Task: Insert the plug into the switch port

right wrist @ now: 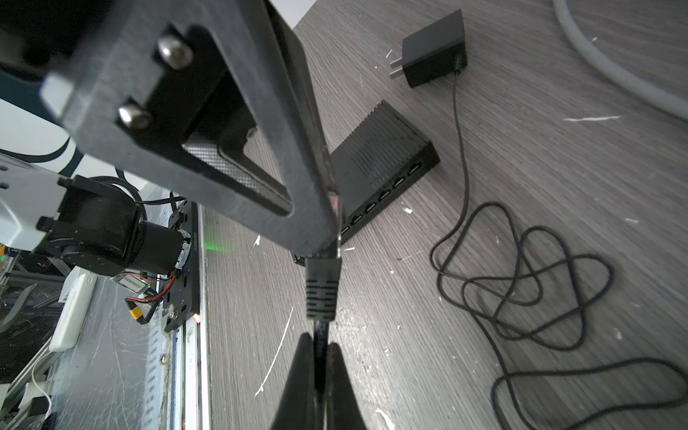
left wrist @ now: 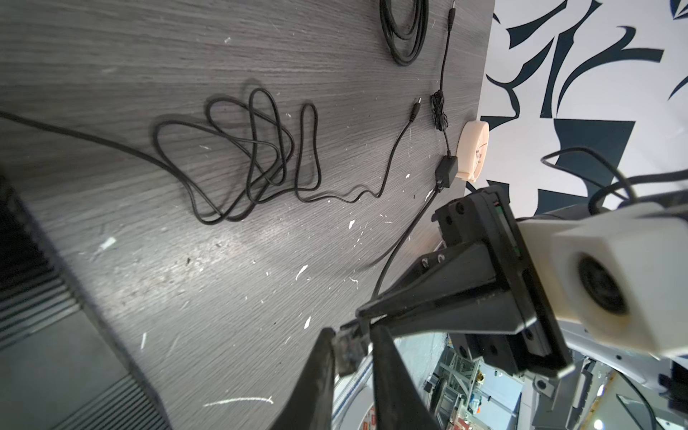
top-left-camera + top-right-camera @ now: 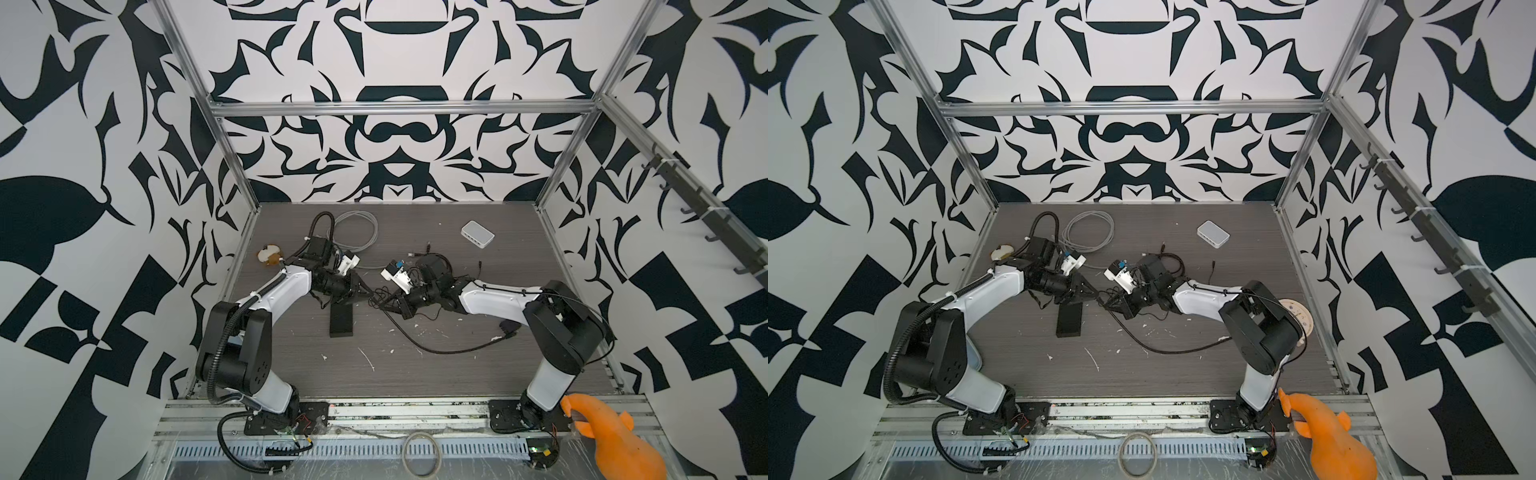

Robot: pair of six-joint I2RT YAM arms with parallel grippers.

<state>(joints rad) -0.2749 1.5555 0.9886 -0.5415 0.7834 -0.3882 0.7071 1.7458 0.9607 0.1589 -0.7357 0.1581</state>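
The plug (image 1: 323, 286) is up off the table (image 3: 457, 374), apart from the switch (image 1: 387, 160) and in none of its ports. In both top views it sits near the middle of the frame, just right of the switch's (image 3: 341, 322) upper end, where my two grippers meet tip to tip.

My right gripper (image 1: 319, 339) is clamped on the cable (image 1: 321, 327) just behind the plug's ribbed boot, jaws together with only the cable between them. My left gripper (image 2: 352, 333) comes from the opposite side. Its fingers (image 2: 316, 376) stand narrow on either flank of the plug's head, very close against it. I cannot tell whether they are pinching it or just short of contact.

The cable trails from my right gripper toward the lower right of the table in a top view (image 3: 449, 352). A black power adapter (image 1: 433, 48) lies near the switch, with its thin cord (image 1: 521, 290) in loose loops on the wood. Toward the upper part of the table there is a grey coiled cable (image 3: 357, 230) on the left and a small white box (image 3: 478, 234) on the right.
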